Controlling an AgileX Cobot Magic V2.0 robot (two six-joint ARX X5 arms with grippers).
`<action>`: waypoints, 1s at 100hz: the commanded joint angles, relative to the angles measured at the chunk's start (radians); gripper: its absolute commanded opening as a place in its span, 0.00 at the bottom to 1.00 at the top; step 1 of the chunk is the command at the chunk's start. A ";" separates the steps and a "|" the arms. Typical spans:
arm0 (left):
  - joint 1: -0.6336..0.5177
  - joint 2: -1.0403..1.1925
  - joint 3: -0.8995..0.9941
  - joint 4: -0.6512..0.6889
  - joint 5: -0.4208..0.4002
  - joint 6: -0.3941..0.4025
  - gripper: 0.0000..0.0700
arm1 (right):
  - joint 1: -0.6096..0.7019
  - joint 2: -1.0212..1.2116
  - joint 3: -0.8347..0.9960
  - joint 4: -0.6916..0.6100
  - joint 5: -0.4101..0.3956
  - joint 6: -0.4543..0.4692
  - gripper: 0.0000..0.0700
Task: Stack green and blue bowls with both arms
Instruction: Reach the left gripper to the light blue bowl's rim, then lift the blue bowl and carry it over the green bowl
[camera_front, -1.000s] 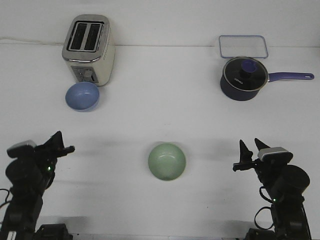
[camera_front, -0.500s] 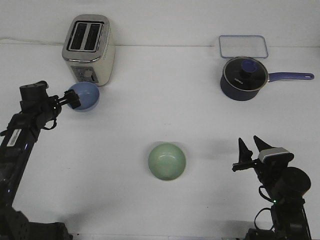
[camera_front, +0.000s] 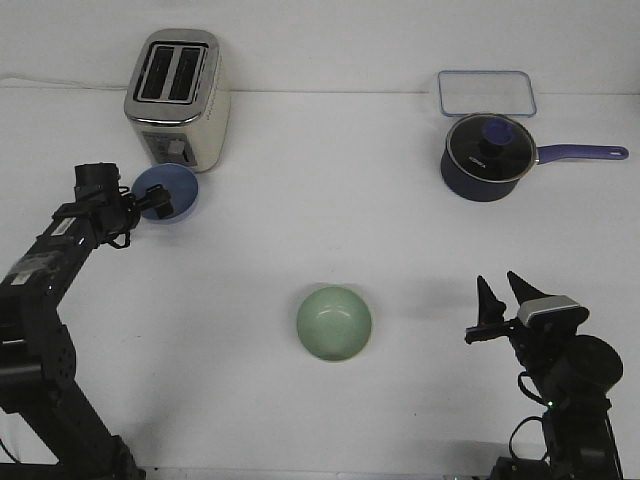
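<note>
The blue bowl (camera_front: 170, 190) stands upright at the back left, just in front of the toaster. My left gripper (camera_front: 157, 204) is at the bowl's left rim, with a fingertip reaching inside the bowl; the rim seems to lie between the fingers, but I cannot tell whether they grip it. The green bowl (camera_front: 334, 323) stands upright and empty at the table's middle front. My right gripper (camera_front: 498, 298) is open and empty at the front right, well to the right of the green bowl, fingers pointing up.
A cream toaster (camera_front: 178, 95) stands right behind the blue bowl. A dark navy saucepan (camera_front: 487, 155) with a glass lid and a handle pointing right is at the back right. A clear lidded container (camera_front: 485, 92) lies behind it.
My left arm swung from the front left up to the blue bowl, then pushed its fingers over the bowl's left rim. Both bowls and the right arm stayed put.
</note>
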 joint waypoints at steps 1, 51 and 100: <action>0.003 0.028 0.023 0.018 0.005 0.005 0.78 | 0.002 0.002 0.009 0.009 0.002 0.003 0.49; 0.003 -0.063 0.023 -0.031 0.106 0.029 0.02 | 0.002 0.004 0.009 0.010 0.014 0.003 0.49; -0.047 -0.536 0.023 -0.369 0.418 0.143 0.02 | 0.002 0.004 0.009 0.010 0.019 0.004 0.49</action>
